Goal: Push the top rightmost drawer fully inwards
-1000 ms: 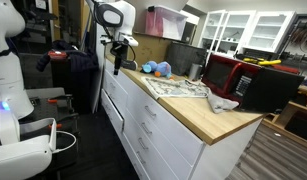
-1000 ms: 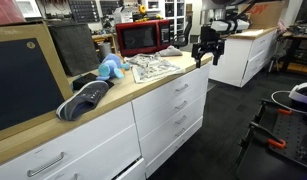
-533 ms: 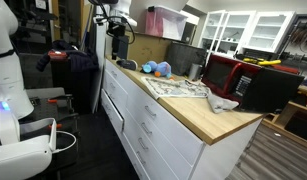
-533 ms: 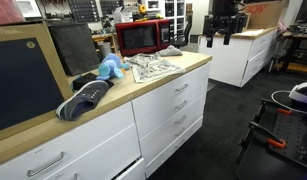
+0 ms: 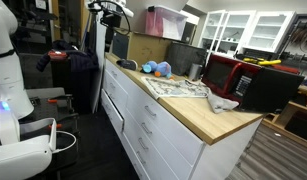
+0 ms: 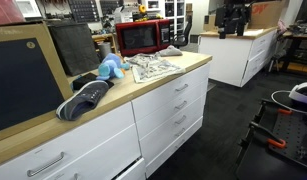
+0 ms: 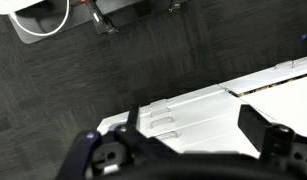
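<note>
The top rightmost drawer (image 6: pixel 176 89) is a shallow white front with a small handle, just under the wooden countertop (image 6: pixel 163 75). It also shows in an exterior view (image 5: pixel 145 101). Its front looks level with the drawers below it. My gripper (image 6: pixel 234 24) hangs high in the air, well away from the cabinet, and is open and empty; it also shows in an exterior view (image 5: pixel 118 36). In the wrist view my gripper (image 7: pixel 193 132) looks down on white drawer fronts (image 7: pixel 193 105) with small handles far below.
On the countertop lie a dark shoe (image 6: pixel 85 99), a blue soft toy (image 6: pixel 111 68), newspaper (image 6: pixel 153 67) and a red microwave (image 6: pixel 143 37). A second white cabinet (image 6: pixel 238 55) stands behind my gripper. The floor (image 7: pixel 103 70) is dark carpet. A white robot (image 5: pixel 8 60) stands across the aisle.
My gripper has risen from beside the countertop corner to high above it and drawn away from the cabinet. The drawers have not moved.
</note>
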